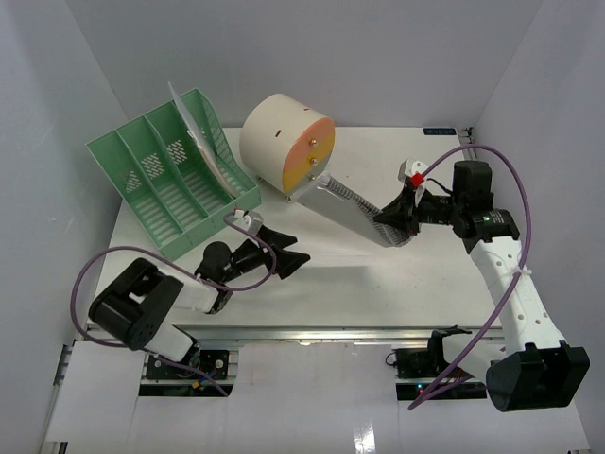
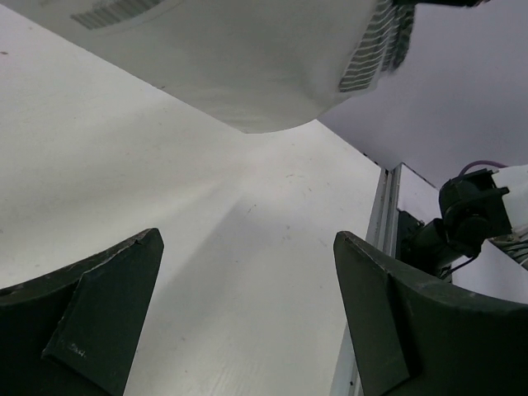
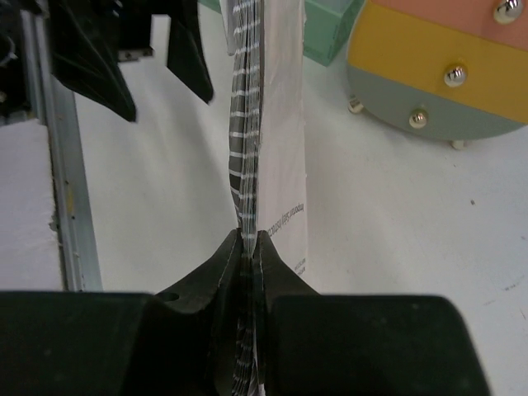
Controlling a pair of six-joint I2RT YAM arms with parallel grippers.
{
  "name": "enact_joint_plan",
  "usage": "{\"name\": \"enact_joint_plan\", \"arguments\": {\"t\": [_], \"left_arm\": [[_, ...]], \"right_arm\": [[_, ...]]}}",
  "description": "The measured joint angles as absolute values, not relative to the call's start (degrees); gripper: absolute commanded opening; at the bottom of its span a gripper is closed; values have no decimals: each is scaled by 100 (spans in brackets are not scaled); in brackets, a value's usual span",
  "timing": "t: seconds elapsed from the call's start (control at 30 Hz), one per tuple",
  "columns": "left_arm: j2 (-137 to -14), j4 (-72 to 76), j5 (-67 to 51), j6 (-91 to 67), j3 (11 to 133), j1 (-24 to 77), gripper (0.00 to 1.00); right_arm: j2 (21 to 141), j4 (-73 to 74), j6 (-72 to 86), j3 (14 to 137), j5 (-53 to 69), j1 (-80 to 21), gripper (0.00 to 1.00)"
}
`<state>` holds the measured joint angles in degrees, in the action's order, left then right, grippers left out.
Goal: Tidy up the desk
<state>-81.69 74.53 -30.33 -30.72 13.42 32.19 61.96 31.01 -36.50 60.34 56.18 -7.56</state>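
A thin booklet (image 1: 354,208) with a grey striped edge hangs tilted over the middle of the white desk (image 1: 378,284). My right gripper (image 1: 395,222) is shut on its right end. In the right wrist view the jaws (image 3: 250,235) pinch the booklet (image 3: 268,107) edge-on, and the rest of it stretches away from the camera. My left gripper (image 1: 288,248) stands open over the desk, left of and below the booklet, with nothing between its fingers. The left wrist view shows that gripper (image 2: 247,238) wide above bare desk (image 2: 124,181), with the booklet (image 2: 247,58) overhead.
A green slotted file rack (image 1: 165,184) holding a white sheet stands at the back left. Beside it is a cream drum-shaped drawer unit (image 1: 288,142) with an orange-yellow face (image 3: 445,66). A metal rail (image 3: 62,181) runs along the desk's front edge.
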Motion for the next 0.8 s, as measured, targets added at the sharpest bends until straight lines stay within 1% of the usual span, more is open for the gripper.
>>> {"name": "enact_joint_plan", "arguments": {"t": [0.13,0.27,0.53,0.8], "left_arm": [[-9136,7538,-3255,-2915,1920,3231,96],[-9635,7501,-3428,-2873,2410,3238,97],[-9743,7554,-4042,-2969,3245,3245,98],[-9599,7550,-4341,-3046,3624,3254,98]], "right_arm": [[6199,3024,-3212,6283,6171,-673,8],[6159,2940,-2904,6363,6620,-619,8],[6008,2651,-2350,6364,7285,-596,8],[5933,2374,-1929,6439,7666,-596,8]]}}
